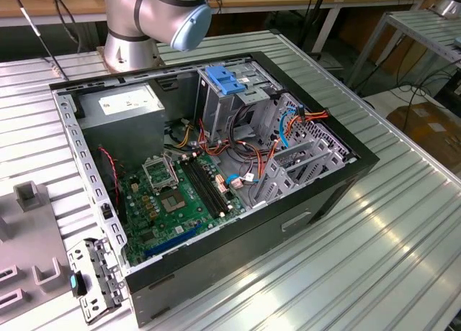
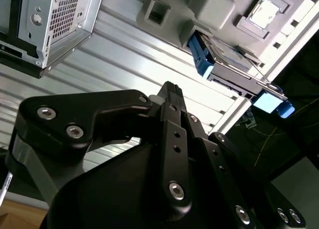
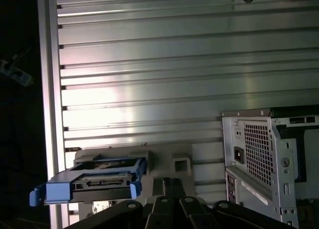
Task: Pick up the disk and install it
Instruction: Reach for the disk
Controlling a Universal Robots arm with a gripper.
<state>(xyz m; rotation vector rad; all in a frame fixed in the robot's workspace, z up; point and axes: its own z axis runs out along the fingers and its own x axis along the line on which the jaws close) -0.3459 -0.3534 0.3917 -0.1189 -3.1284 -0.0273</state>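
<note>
Nearest to me, in both wrist views, is the black body of my jaws. They are together, and they are clear of the disk and poised above the worktop. Just beyond them a grey holder sits near the worktop's edge, and the disk rests in it inside its blue bracket. I judge the disk to stand upright on end. In the first wrist view its thin connector end faces me, with the bracket's tabs out to either side. Its long axis therefore seems to run away from me, with the short edge crosswise. The second wrist view shows the disk at a slant, one blue tab reaching past the worktop's edge. Further off, beside the holder but well apart from it, the case lies on its side with its vented rear panel turned toward me. In the exterior view the case is open on top. Inside are the green board, loose red and blue cables, and a metal cage with a blue handle standing toward the back, near my arm's base. As I judge it, the task is at its very start. The disk is in its holder, not gripped or lifted, so both the pick-up and the install are left to do.
</note>
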